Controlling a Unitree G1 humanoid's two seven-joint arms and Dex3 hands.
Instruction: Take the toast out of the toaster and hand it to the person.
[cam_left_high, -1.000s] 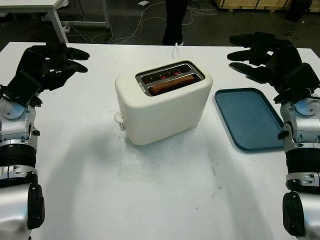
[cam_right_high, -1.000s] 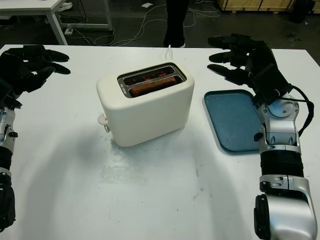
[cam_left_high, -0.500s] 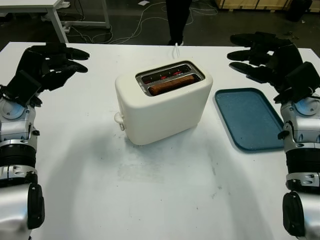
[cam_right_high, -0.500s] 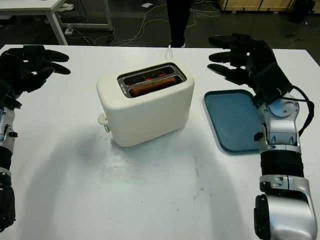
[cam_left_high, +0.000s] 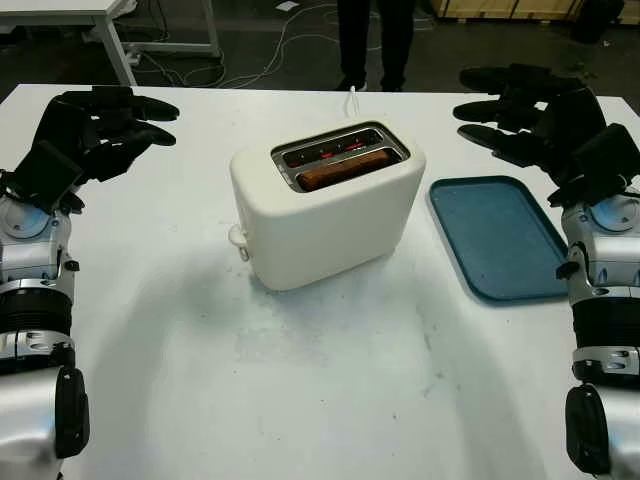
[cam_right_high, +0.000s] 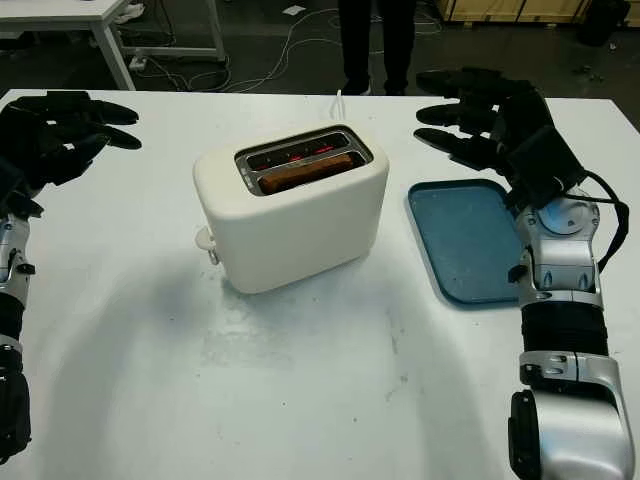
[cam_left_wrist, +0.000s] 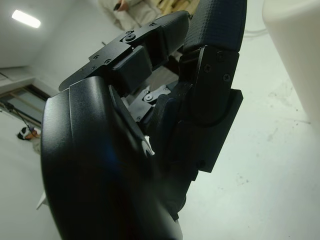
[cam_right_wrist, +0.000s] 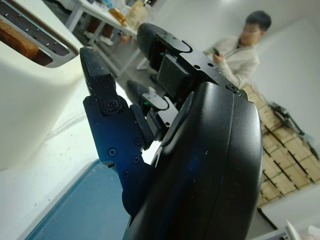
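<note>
A cream toaster (cam_left_high: 325, 210) stands in the middle of the white table (cam_left_high: 300, 390). A brown slice of toast (cam_left_high: 343, 169) sits in its nearer slot; the far slot glows red. My left hand (cam_left_high: 95, 125) hovers open over the table's far left, well apart from the toaster. My right hand (cam_left_high: 520, 105) hovers open at the far right, above the back of a blue tray (cam_left_high: 500, 237). A person's legs (cam_left_high: 375, 40) stand beyond the table's far edge. In the right wrist view a person (cam_right_wrist: 240, 50) is seen looking down at a phone.
The blue tray lies flat to the right of the toaster. The toaster's white cord (cam_left_high: 353, 97) runs off the far edge. Another white table (cam_left_high: 110, 20) and floor cables are behind at the far left.
The person beyond the table has shifted; both legs now show. Both hands and the toaster have stayed in place.
</note>
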